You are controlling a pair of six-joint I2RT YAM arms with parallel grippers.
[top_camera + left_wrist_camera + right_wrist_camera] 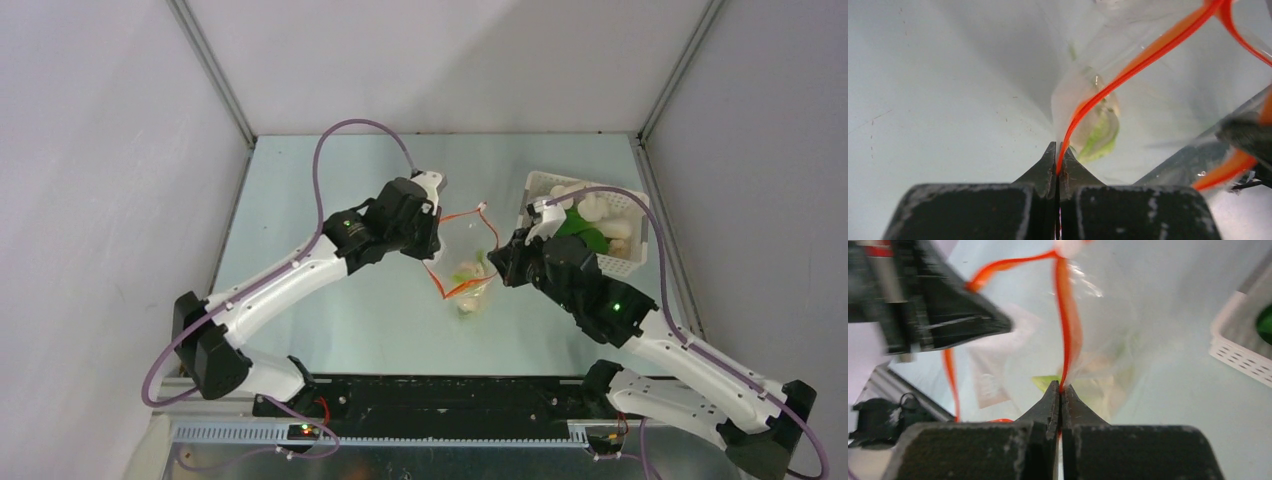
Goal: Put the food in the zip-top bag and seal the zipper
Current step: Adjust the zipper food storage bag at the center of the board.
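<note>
The clear zip-top bag (pixel 468 268) hangs between my two grippers at the table's middle. Its orange-red zipper (pixel 462 214) gapes open. Cream and green food (pixel 468 283) lies in the bag's bottom; it also shows in the left wrist view (pixel 1100 132) and the right wrist view (pixel 1098 377). My left gripper (pixel 432 252) is shut on the zipper (pixel 1128 70) at the mouth's left side. My right gripper (pixel 497 262) is shut on the zipper (pixel 1065 325) at the right side. More cream and green food (pixel 590 222) sits in the white basket.
The white perforated basket (pixel 540 186) stands at the back right, just behind my right arm; its corner shows in the right wrist view (pixel 1240 347). Grey walls close the table on three sides.
</note>
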